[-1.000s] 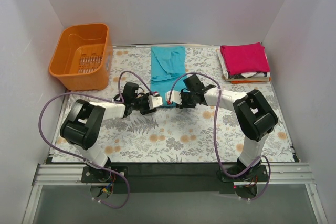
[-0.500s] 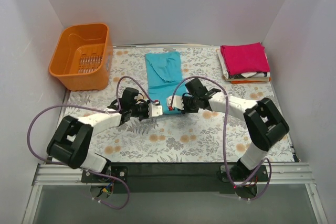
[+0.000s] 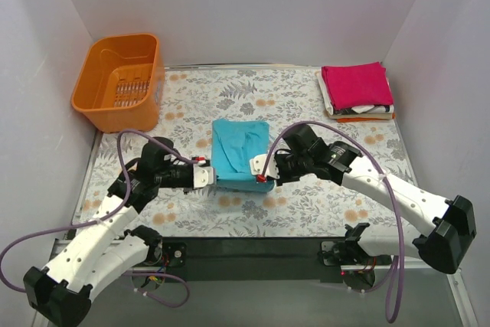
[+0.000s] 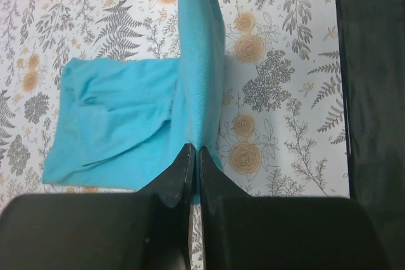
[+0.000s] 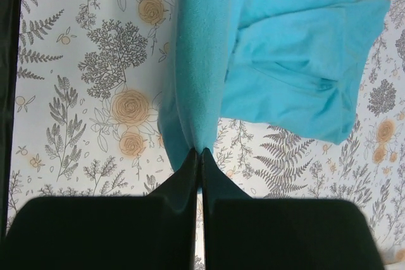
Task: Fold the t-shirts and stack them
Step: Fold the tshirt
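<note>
A teal t-shirt [image 3: 240, 151] lies half-folded in the middle of the table, its near edge lifted. My left gripper [image 3: 211, 177] is shut on the near left corner of that edge, and the cloth [image 4: 199, 80] runs taut away from the black fingertips [image 4: 183, 165]. My right gripper [image 3: 262, 171] is shut on the near right corner, the teal cloth [image 5: 201, 61] pinched between its fingertips [image 5: 212, 162]. The magenta t-shirt [image 3: 356, 85] tops a folded stack at the back right, with white and orange layers under it.
An orange plastic basket [image 3: 120, 80] stands at the back left. The floral tablecloth [image 3: 306, 204] covers the table. A black strip [image 3: 253, 244] runs along the near edge, by the arm bases. White walls close in the sides and back.
Both grippers closed on the teal shirt's near edge and dragged it toward the near side. The shirt slid from the back of the table to the middle, and both arms swung back.
</note>
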Action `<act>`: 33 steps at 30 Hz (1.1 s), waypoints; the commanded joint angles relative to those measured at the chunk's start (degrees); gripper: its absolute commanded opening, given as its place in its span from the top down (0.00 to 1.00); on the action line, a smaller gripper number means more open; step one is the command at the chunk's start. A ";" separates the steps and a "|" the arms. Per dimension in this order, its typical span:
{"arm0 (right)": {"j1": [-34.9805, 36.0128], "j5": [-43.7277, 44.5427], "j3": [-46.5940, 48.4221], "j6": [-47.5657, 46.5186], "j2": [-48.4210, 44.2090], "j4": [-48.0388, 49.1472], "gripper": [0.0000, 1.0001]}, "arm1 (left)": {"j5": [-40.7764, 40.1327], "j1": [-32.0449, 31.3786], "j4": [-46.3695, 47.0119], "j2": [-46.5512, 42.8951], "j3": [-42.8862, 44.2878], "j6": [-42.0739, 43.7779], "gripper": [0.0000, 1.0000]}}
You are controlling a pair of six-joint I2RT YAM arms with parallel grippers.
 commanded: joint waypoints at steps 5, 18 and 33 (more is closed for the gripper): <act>-3.45 0.85 8.30 -1.22 6.73 -3.19 0.99 | -3.15 1.68 0.81 7.51 5.58 -7.13 1.00; -12.42 -2.84 24.38 -7.12 20.27 -3.63 0.99 | 7.66 16.36 6.71 25.54 17.35 -0.19 1.00; -18.93 -4.87 43.64 -10.37 44.26 -2.76 0.99 | 2.04 18.73 20.32 45.05 22.72 -4.31 1.00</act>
